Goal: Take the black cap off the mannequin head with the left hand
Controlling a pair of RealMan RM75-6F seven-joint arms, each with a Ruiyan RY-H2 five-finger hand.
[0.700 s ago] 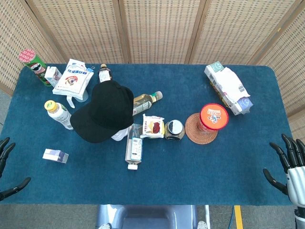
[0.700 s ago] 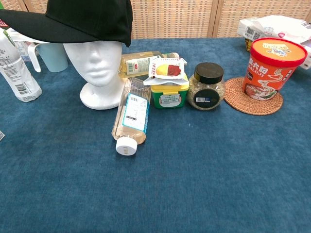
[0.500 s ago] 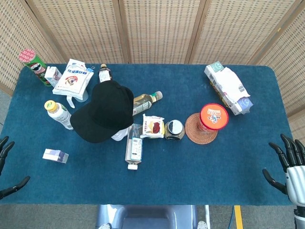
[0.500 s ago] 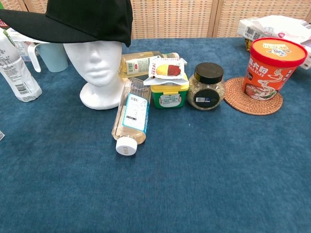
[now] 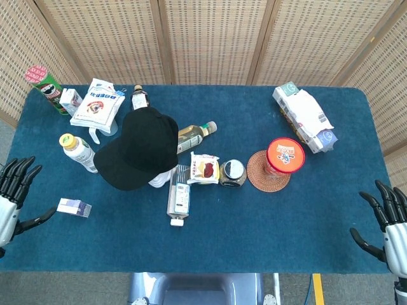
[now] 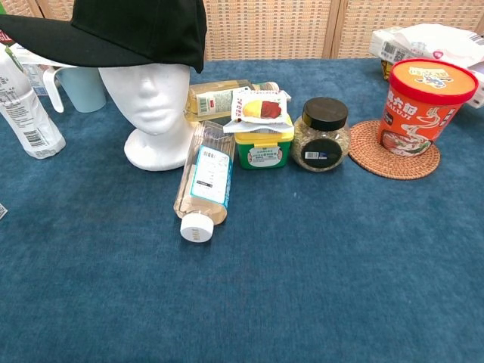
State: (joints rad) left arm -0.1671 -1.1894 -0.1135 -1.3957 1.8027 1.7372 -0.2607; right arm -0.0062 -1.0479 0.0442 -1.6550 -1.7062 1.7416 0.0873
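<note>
Sitting on the white foam mannequin head (image 6: 155, 102), the black cap (image 5: 141, 149) is seen left of centre on the blue table (image 5: 267, 222), brim turned toward the table's left front. In the chest view the cap covers the head down to the brow and the face below it is exposed. The left hand (image 5: 14, 197) is seen at the left table edge, fingers spread apart, nothing held, well apart from the cap. A small box (image 5: 74, 207) is seen lying just beside that hand, not touched. The right hand (image 5: 389, 222) is seen at the right front edge, fingers spread, nothing held. Neither hand is shown in the chest view.

A clear bottle with a white cap (image 6: 203, 184) is laid on its side in front of the mannequin head, close to its base. A yellow-lidded green tub (image 6: 262, 144) with a snack packet (image 6: 257, 107) on top is placed beside it, then a dark-lidded jar (image 6: 321, 136). An orange instant-noodle cup (image 6: 418, 97) is stood on a woven coaster (image 6: 374, 165). A yellow-capped bottle (image 5: 78, 151) is stood upright left of the cap. A green chip can (image 5: 46, 88) and a white pouch (image 5: 96, 103) are seen at the back left. A wrapped package (image 5: 305, 117) is seen at the back right.
</note>
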